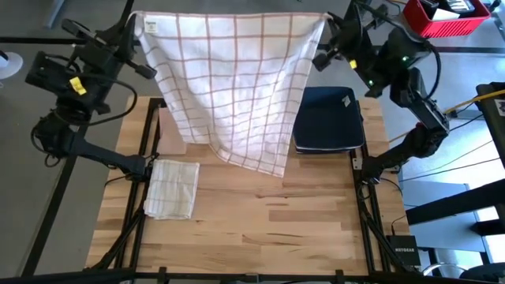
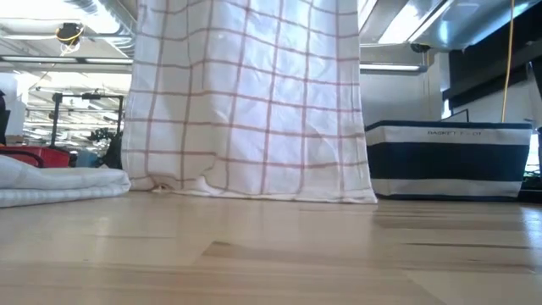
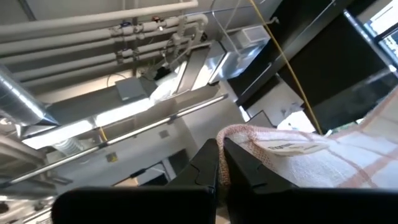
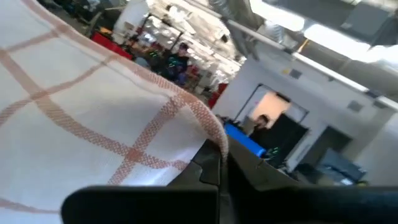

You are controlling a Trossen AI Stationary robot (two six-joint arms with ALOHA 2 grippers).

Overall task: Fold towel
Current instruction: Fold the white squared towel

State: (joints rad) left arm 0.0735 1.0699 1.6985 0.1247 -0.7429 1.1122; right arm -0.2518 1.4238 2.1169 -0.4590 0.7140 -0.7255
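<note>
A white towel with red-brown checks [image 1: 233, 87] hangs spread between my two grippers, high over the table's far half. My left gripper [image 1: 136, 22] is shut on its upper left corner, my right gripper [image 1: 327, 24] on its upper right corner. In the low view the towel [image 2: 246, 102] hangs like a curtain; its lower edge [image 2: 254, 193] reaches the tabletop. My left gripper pinches the towel's top corner beside the sewn label [image 3: 231, 138] between its two fingers. The cloth runs off sideways from the fingers, drawn fairly taut. My right gripper pinches the opposite top corner at the hem [image 4: 214, 134] between its two fingers. The towel hangs below both.
A folded white towel [image 1: 171, 188] lies at the table's near left. A dark blue basket with white stripes [image 1: 329, 120] stands at the far right. A red crate [image 1: 446, 16] sits beyond the table. The wooden tabletop's [image 1: 260, 229] near half shows bare wood.
</note>
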